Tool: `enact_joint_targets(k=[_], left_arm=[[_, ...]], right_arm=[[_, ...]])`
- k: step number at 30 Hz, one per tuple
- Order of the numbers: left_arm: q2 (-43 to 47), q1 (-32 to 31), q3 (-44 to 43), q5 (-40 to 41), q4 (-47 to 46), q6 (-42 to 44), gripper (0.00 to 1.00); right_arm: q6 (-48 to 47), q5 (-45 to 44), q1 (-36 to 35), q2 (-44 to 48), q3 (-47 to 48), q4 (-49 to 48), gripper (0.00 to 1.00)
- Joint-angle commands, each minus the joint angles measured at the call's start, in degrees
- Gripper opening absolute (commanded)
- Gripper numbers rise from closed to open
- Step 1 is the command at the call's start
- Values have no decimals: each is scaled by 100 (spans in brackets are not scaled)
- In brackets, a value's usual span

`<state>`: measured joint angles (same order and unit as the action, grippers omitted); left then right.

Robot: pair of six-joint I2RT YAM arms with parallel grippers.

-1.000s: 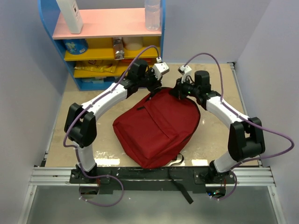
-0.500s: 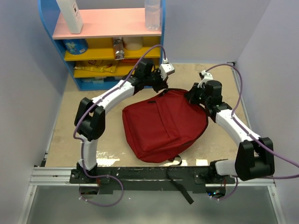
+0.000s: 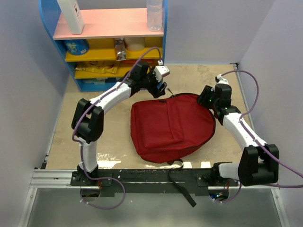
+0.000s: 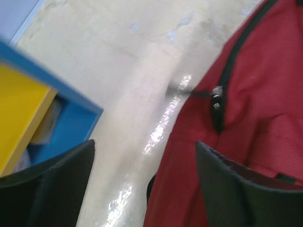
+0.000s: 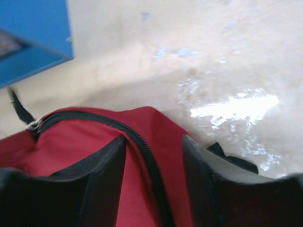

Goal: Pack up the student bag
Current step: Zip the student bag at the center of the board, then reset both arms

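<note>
The student bag (image 3: 173, 125), a dark red backpack, lies flat in the middle of the table with its rounded top toward the right. My left gripper (image 3: 160, 90) hovers at the bag's back left corner. In the left wrist view it (image 4: 144, 182) is open, with bare table and the bag's red edge (image 4: 265, 94) between its fingers and the zipper pull (image 4: 217, 100) ahead. My right gripper (image 3: 206, 98) is at the back right corner. In its own view it (image 5: 154, 175) is open, its fingers straddling the bag's black zipper (image 5: 142, 142) without pinching it.
A blue shelf unit (image 3: 102, 47) with pink and yellow boards stands at the back left, holding a clear bottle (image 3: 155, 14), a white bottle (image 3: 71, 14) and small items. Its blue corner (image 4: 71, 109) is close to my left gripper. A black strap (image 3: 182, 187) hangs over the near rail.
Both grippers were shut on the bag's back edge and have opened. The bag moved to the right and settled flat. The right arm swung right and the left drew back slightly.
</note>
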<state>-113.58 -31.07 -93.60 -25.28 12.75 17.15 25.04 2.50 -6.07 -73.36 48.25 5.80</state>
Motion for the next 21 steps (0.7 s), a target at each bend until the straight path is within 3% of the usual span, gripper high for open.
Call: enact_joint_targets(k=[1,4,13,16,21], left_arm=[[538,251,-421,-117,192,-351,100],[810,259,-606,-276,376,-597,100],[1382,487,-897,242,1782,-668,100],[1820,909,-248,146,1766,-861,100],[3007,1524,1483,250,818,-1292,100]], right_arm=[[10,-277,202,-108,149,34,72],[141,-259,202,-169,500,324,99],[151,127,202,-108,1169,501,99],[107,407,194,102,1047,141,99],[45,549,132,173,871,-158,99]])
